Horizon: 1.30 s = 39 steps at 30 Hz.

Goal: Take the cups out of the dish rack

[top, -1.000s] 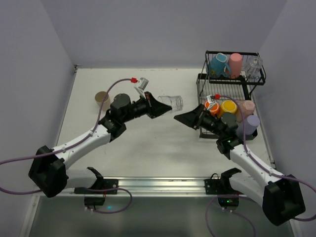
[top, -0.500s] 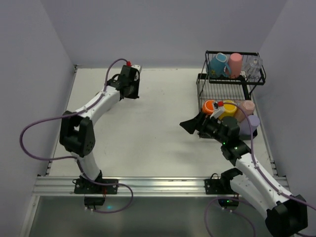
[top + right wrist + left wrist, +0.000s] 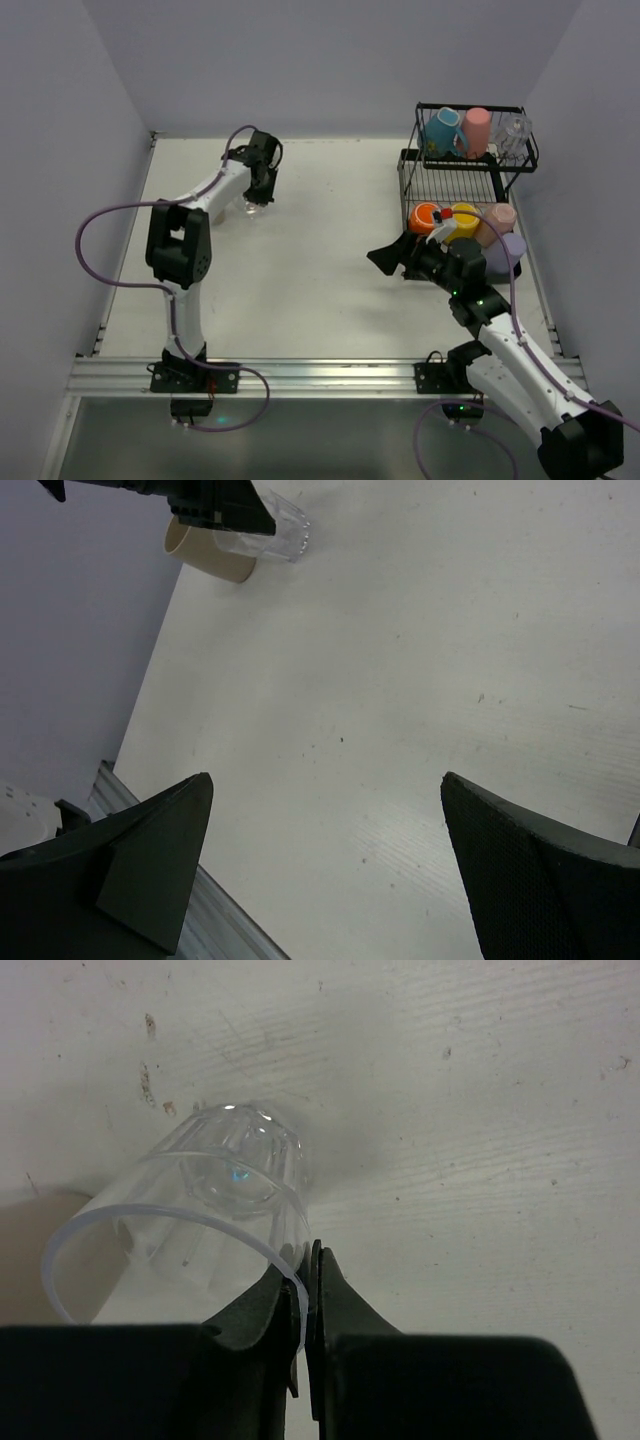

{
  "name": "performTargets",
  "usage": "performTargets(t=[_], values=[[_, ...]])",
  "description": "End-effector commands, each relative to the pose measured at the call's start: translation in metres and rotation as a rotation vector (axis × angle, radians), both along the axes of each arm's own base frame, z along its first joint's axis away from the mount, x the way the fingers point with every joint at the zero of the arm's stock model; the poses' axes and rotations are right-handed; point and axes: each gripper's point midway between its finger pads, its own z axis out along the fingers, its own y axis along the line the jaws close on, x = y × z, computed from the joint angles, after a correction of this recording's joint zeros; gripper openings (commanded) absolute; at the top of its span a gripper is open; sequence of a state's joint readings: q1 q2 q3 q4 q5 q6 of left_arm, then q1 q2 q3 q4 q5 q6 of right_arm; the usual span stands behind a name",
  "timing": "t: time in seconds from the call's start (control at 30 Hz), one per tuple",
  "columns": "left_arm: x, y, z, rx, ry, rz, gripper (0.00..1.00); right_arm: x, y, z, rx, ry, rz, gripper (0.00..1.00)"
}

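Note:
My left gripper (image 3: pixel 305 1272) is shut on the rim of a clear cup (image 3: pixel 205 1210), one finger inside it and one outside. The cup stands upright low over the far-left table, right of a beige cup (image 3: pixel 210 552). From above, the left gripper (image 3: pixel 262 192) hides most of the clear cup (image 3: pixel 256 209). The black wire dish rack (image 3: pixel 470 106) stands at the far right. A blue mug (image 3: pixel 441 130), a pink cup (image 3: pixel 476 130) and a clear mug (image 3: pixel 513 132) sit on its upper shelf. My right gripper (image 3: pixel 385 258) hangs open and empty left of the rack's lower tray.
The lower tray holds an orange cup (image 3: pixel 425 215), a yellow cup (image 3: pixel 463 215), a salmon cup (image 3: pixel 500 215) and a lavender cup (image 3: pixel 512 250), partly behind my right arm. Grey walls close in the table on three sides. A metal rail (image 3: pixel 320 375) runs along the near edge.
The left arm has swung from the table's middle to the far left with the clear cup and brought it down beside the beige cup. The right arm drew back slightly.

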State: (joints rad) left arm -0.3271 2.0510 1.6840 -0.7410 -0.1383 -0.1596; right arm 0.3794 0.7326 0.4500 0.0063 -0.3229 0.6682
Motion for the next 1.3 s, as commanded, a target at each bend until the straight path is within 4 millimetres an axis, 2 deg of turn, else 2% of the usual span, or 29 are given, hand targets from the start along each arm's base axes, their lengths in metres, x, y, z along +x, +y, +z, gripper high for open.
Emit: performTargets(t=[0.0,0.03,0.2,0.4,0.43,0.47,0.53,0.57,0.6,0.63,0.67,0.7,0.73,0.77,0.8,0.83,0.9,0.93,0.97,1.0,1.03,1.07,1.13,1.17,1.23,1.27], values=[[0.002,0.008,0.007,0.042,0.016,-0.023,0.11,0.004,-0.002,0.003,-0.016,-0.021,-0.012,0.99],[0.001,0.009,0.006,0.049,0.027,-0.019,0.20,0.004,-0.002,0.003,-0.015,-0.021,-0.011,0.99],[0.004,0.009,0.010,0.056,0.026,-0.014,0.49,0.006,-0.005,0.009,-0.033,-0.025,-0.028,0.99],[0.007,0.013,0.027,0.066,-0.014,-0.001,0.62,0.011,-0.012,0.020,-0.067,-0.041,-0.064,0.99],[0.008,0.012,0.033,0.057,-0.033,0.002,0.77,0.014,-0.018,0.022,-0.081,-0.051,-0.097,0.99],[0.009,0.010,0.049,0.040,-0.071,0.001,1.00,0.015,-0.023,0.024,-0.104,-0.054,-0.117,0.99],[0.016,0.001,0.077,-0.012,-0.168,0.004,1.00,0.019,-0.032,0.036,-0.127,-0.079,-0.173,0.99],[0.014,-0.008,0.118,-0.060,-0.280,-0.011,1.00,0.019,-0.040,0.035,-0.160,-0.077,-0.196,0.99],[0.018,-0.018,0.136,-0.106,-0.371,-0.018,1.00,0.020,-0.045,0.038,-0.174,-0.082,-0.225,0.99],[0.012,-0.034,0.160,-0.149,-0.447,-0.051,1.00,0.022,-0.051,0.045,-0.183,-0.094,-0.254,0.99],[-0.002,-0.041,0.211,-0.217,-0.578,-0.076,1.00,0.023,-0.062,0.045,-0.212,-0.093,-0.307,0.99],[-0.006,-0.051,0.240,-0.272,-0.673,-0.100,1.00,0.025,-0.069,0.045,-0.232,-0.093,-0.340,0.99],[-0.030,-0.062,0.269,-0.329,-0.738,-0.142,1.00,0.025,-0.078,0.046,-0.263,-0.084,-0.376,0.99],[-0.044,-0.073,0.286,-0.392,-0.765,-0.192,1.00,0.029,-0.095,0.047,-0.297,-0.084,-0.465,0.99],[-0.056,-0.082,0.298,-0.451,-0.782,-0.225,1.00,0.029,-0.103,0.048,-0.315,-0.080,-0.501,0.99],[-0.079,-0.089,0.307,-0.508,-0.786,-0.284,1.00,0.029,-0.112,0.049,-0.329,-0.070,-0.533,0.99],[-0.111,-0.108,0.308,-0.633,-0.741,-0.396,1.00,0.031,-0.132,0.053,-0.345,-0.062,-0.618,0.99],[-0.142,-0.113,0.319,-0.708,-0.745,-0.488,1.00,0.032,-0.145,0.054,-0.352,-0.048,-0.672,0.99],[-0.155,-0.115,0.287,-0.719,-0.676,-0.515,1.00,0.032,-0.155,0.054,-0.360,-0.042,-0.712,0.99],[-0.165,-0.115,0.280,-0.738,-0.665,-0.531,1.00,0.033,-0.169,0.052,-0.379,-0.031,-0.774,0.99],[-0.183,-0.109,0.282,-0.763,-0.682,-0.551,1.00,0.033,-0.179,0.052,-0.386,-0.022,-0.819,0.99],[-0.195,-0.108,0.247,-0.765,-0.614,-0.560,1.00,0.032,-0.194,0.051,-0.398,-0.013,-0.883,0.99],[-0.212,-0.102,0.236,-0.787,-0.628,-0.574,1.00,0.029,-0.222,0.050,-0.452,0.002,-1.021,0.99],[-0.218,-0.100,0.208,-0.771,-0.584,-0.582,1.00,0.027,-0.232,0.051,-0.476,0.007,-1.069,0.99],[-0.227,-0.095,0.198,-0.748,-0.593,-0.600,1.00,0.023,-0.256,0.054,-0.536,0.022,-1.170,0.99],[-0.223,-0.091,0.191,-0.696,-0.615,-0.566,1.00,0.021,-0.264,0.054,-0.550,0.031,-1.203,0.99]])
